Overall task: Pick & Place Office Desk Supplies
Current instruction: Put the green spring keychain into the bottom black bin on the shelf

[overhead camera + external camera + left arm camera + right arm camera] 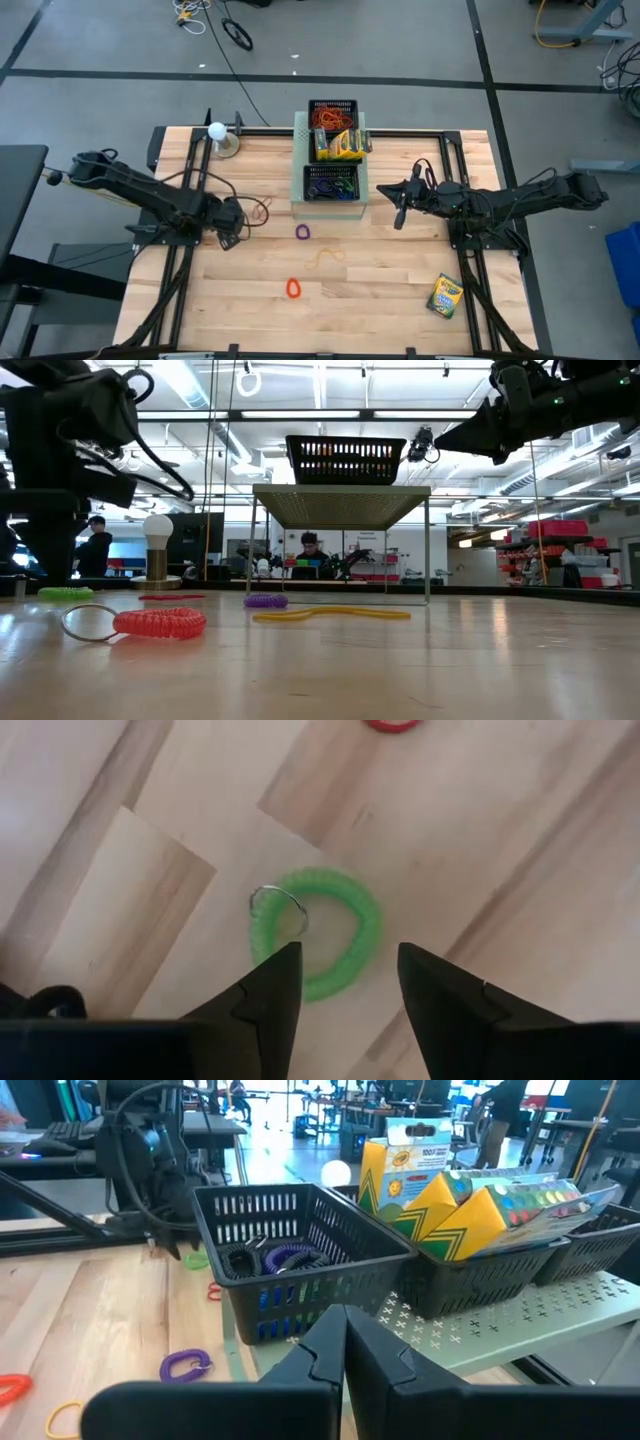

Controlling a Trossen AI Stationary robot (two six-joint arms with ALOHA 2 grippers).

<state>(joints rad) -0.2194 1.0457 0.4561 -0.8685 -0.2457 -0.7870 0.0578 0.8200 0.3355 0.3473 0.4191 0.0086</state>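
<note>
My left gripper (345, 970) hangs jaws apart, holding nothing, over the green coil band (318, 930) lying flat on the worktop (480, 850), placed to straddle it, while my right gripper (345, 1342) waits shut and empty beside the mesh trays (300, 1260).

Bare wood surrounds the green coil (318, 932); the raised pale-green box (298, 195) blocks the table's far middle.

Red loop (392, 724) cut by frame edge; left gripper (232, 238) hides green loop (318, 932) from above.
</note>
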